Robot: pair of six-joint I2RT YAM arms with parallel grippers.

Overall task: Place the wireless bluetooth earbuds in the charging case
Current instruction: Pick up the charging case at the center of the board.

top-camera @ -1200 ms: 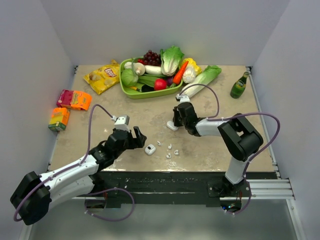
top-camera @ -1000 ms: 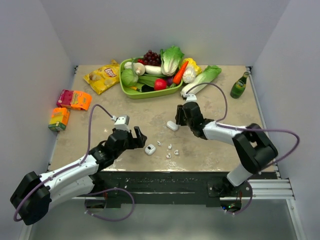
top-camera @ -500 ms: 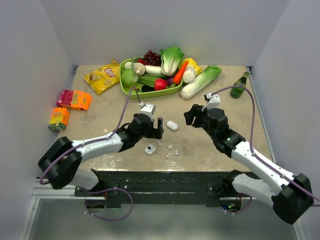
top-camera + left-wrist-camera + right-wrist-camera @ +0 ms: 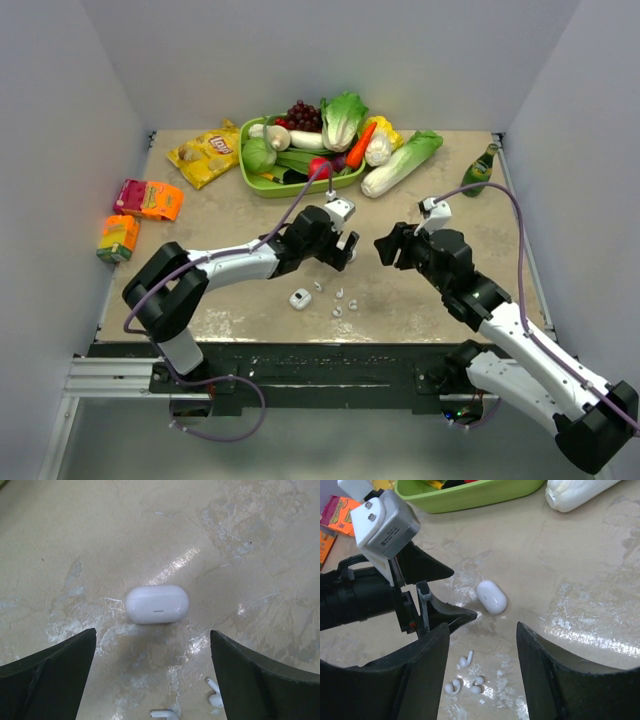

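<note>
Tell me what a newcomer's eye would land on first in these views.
Mid-table, the left gripper and right gripper face each other, both open, with a closed white case lying just ahead of the left one. Tiny white earbuds lie loose toward the near edge. At the far edge sits a green tray heaped with bright vegetables.

High overhead view faces the table (image 4: 215,215); both close wrist views share the white case (image 4: 156,604).
</note>
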